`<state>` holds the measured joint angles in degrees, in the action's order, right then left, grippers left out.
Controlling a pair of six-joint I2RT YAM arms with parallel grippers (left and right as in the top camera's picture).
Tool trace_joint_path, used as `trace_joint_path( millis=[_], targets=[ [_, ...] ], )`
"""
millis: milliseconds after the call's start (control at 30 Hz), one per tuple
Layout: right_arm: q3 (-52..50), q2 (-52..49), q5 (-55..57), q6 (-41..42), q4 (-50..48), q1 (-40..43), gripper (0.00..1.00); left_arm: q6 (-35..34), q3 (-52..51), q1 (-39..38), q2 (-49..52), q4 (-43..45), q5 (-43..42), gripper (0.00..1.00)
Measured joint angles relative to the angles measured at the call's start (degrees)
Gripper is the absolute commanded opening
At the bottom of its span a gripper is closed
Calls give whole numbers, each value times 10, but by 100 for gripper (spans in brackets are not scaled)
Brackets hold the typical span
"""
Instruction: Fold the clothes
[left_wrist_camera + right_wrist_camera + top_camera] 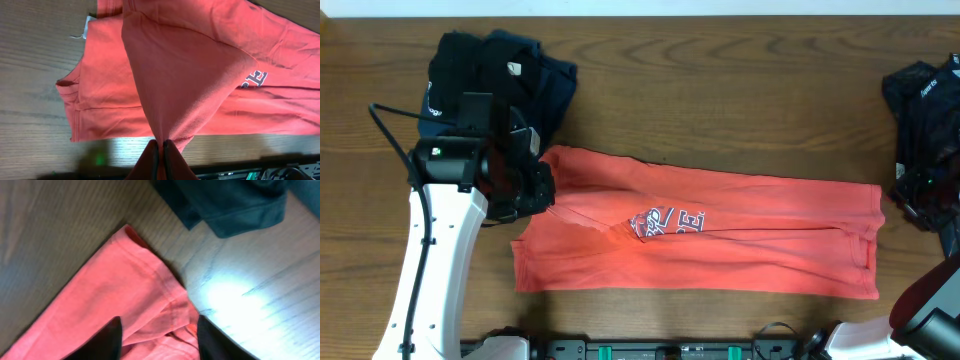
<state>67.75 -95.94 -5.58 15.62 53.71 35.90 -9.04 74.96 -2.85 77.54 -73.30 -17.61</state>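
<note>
Far left first: a heap of dark clothes (500, 70) sits on the far-left part of the table (720, 100), just beyond the left arm and not part of this step.

The left gripper (161, 150) has its jaws pressed together on a pinch of the orange T-shirt (720, 240). In the wrist view the cloth rises from the table into a tent that runs right into the fingertips, so that grab looks solid. The shirt is already a long strip lying left to right across the near middle of the table, lettering up, and the pinch is at its left end.

My guess is the step is bringing that left end over toward the right. To do it well I'd lift enough that the hanging cloth doesn't drag and bunch, then travel straight along the strip so the long edges stay lined up, and only let go once it's lying flat.

At the right end, the right gripper (159, 330) has its jaws spread, with the shirt's seamed corner lying under and between them. I can't tell if they touch the cloth. I'd keep it from catching that corner.

Another dark garment (925, 130) lies just beyond the shirt on the far right.
</note>
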Motion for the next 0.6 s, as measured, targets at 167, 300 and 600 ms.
trace_joint_path(
  millis=[167, 300, 600],
  targets=[
    [0, 0, 7, 5, -2, 0, 55, 0, 0, 0, 0, -10, 0, 7],
    [0, 0, -1, 7, -2, 0, 55, 2, 0, 0, 0, -26, 0, 26],
    [0, 0, -15, 7, 3, 0, 56, 3, 0, 0, 0, -36, 20, 53]
  ],
)
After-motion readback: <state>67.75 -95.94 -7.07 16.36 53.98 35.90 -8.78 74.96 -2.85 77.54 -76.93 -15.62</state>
